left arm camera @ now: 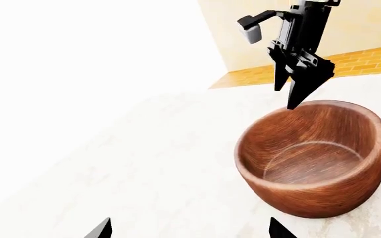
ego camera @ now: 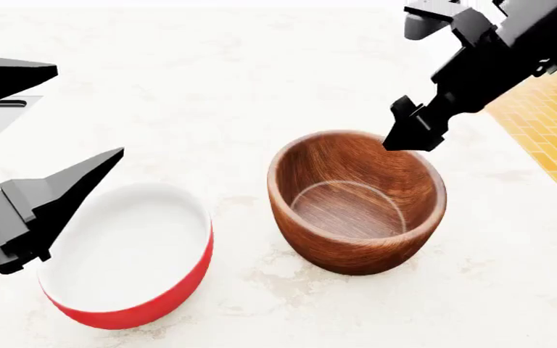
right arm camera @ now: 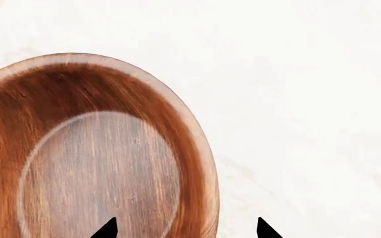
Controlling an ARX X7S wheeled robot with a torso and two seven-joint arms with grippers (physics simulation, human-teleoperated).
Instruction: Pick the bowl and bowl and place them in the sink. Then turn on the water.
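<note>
The brown wooden bowl (ego camera: 356,206) stands upright mid-counter; it also shows in the left wrist view (left arm camera: 313,158) and the right wrist view (right arm camera: 91,158). To its left, apart from it, sits the red bowl (ego camera: 124,261) with its white inside. My right gripper (ego camera: 405,134) hangs open just over the wooden bowl's far right rim, one fingertip over the inside and one outside (right arm camera: 186,229). My left gripper (ego camera: 89,110) is open above the red bowl's left side, with nothing between its fingers (left arm camera: 189,232). The sink is out of view.
Both bowls rest on a white marble counter (ego camera: 211,87). Its right edge drops to a yellow brick-patterned floor (ego camera: 550,123). From the left wrist view the right gripper (left arm camera: 299,84) shows beyond the wooden bowl, with a pale wall behind.
</note>
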